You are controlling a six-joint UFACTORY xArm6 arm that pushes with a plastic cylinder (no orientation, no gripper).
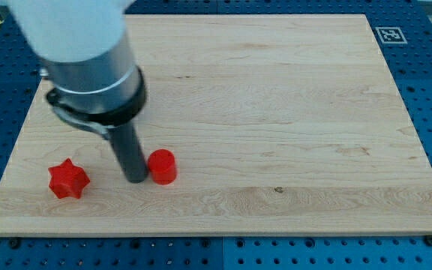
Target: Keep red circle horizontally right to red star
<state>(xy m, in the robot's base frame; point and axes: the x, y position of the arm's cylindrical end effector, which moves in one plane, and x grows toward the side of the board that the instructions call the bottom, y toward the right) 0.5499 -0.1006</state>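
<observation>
My arm comes down from the view's top left, and my tip (135, 178) sits on the wooden board (276, 112). I have no claw, just a rod. The red circle (162, 166) is right beside it at 3 o'clock. The red star (68, 179) is at 9 o'clock, apart.

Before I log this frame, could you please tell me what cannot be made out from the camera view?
- Contact between my tip and the red circle: they look adjacent, but this one view can't confirm that they touch.
- Upper arm: cut off by the view's top edge.
- Board under the arm housing: hidden at the view's upper left.
- Tag at the board's top right corner: too small to read.
- Red star: fully visible, left of the tip.
</observation>
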